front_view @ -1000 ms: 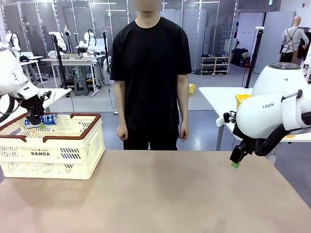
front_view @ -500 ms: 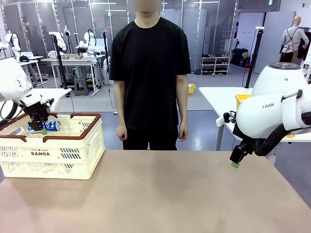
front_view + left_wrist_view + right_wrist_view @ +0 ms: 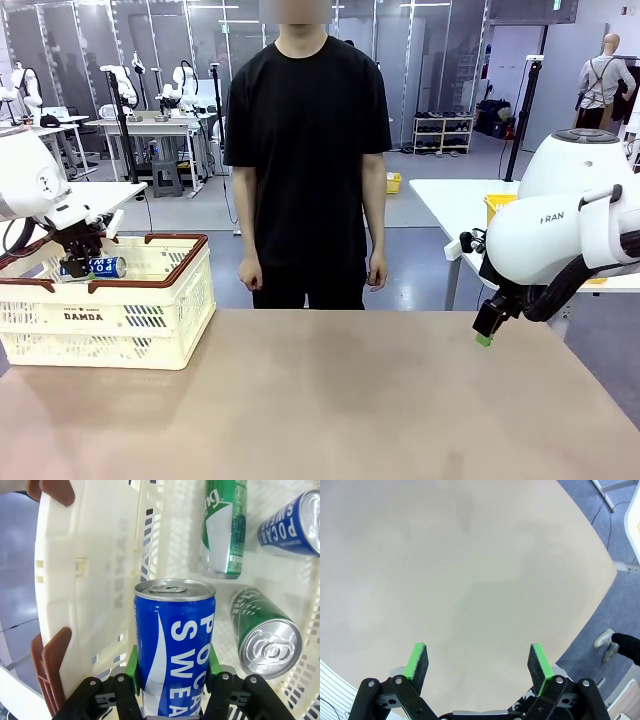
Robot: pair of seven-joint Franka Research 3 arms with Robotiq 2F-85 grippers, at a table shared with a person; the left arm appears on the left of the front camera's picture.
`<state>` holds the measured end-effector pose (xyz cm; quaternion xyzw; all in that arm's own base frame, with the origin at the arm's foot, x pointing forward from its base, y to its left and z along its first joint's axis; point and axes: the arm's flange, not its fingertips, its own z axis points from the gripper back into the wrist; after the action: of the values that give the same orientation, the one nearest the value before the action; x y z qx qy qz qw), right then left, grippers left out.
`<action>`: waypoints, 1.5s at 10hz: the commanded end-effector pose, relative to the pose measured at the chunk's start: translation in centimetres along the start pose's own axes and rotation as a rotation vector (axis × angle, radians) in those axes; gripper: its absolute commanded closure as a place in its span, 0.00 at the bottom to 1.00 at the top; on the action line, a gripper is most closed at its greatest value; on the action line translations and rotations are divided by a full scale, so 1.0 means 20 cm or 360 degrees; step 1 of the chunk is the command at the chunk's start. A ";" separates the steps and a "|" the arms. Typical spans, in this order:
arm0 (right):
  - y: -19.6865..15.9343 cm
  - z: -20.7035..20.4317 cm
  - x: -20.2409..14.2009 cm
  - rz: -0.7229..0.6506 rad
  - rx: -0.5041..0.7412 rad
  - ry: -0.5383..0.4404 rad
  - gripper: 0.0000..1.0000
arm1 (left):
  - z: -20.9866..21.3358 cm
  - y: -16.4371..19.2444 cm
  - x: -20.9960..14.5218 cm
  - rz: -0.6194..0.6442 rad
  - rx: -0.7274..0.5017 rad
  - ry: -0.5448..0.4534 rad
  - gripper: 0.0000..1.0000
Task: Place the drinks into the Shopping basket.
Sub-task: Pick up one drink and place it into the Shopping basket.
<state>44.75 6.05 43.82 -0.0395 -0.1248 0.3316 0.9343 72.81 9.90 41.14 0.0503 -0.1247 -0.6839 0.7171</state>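
My left gripper [image 3: 78, 262] is shut on a blue and white drink can [image 3: 100, 267], held sideways just inside the cream Shopping basket [image 3: 110, 310] at the table's left end. The left wrist view has the can [image 3: 174, 645] clamped between the green pads [image 3: 131, 666], hanging over the basket floor [image 3: 175, 540]. Below it lie two green cans [image 3: 223, 527] [image 3: 264, 632] and another blue can [image 3: 289, 524]. My right gripper [image 3: 486, 328] hangs open and empty above the table's right side, its pads [image 3: 417, 661] wide apart over bare tabletop.
A person in a black shirt [image 3: 308, 150] stands at the far side of the table, arms down. The beige tabletop [image 3: 330, 400] stretches between the basket and my right arm. The basket's brown handles [image 3: 52, 665] lie folded down along its rim.
My left gripper has carried the blue can downward, from above the basket's rim to inside it. The right arm has not moved.
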 end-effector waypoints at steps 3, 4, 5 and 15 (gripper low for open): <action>-0.01 0.00 0.00 0.0010 -0.0009 0.0011 0.00 | -0.02 0.00 -0.03 -0.0080 0.0042 0.0048 0.43; -0.01 0.00 0.00 0.0010 -0.0009 0.0011 0.00 | -0.04 0.02 -0.04 -0.0080 0.0031 0.0037 0.43; -0.01 0.00 0.00 0.0010 -0.0009 0.0011 0.00 | -0.05 0.02 -0.04 -0.0089 0.0023 0.0047 0.43; -0.01 0.00 0.00 0.0010 -0.0009 0.0011 0.00 | -0.11 0.00 -0.03 -0.0067 -0.0022 0.0031 0.43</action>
<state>44.75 6.05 43.82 -0.0395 -0.1248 0.3316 0.9343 73.10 10.35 39.23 0.0547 -0.1085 -0.6950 0.7087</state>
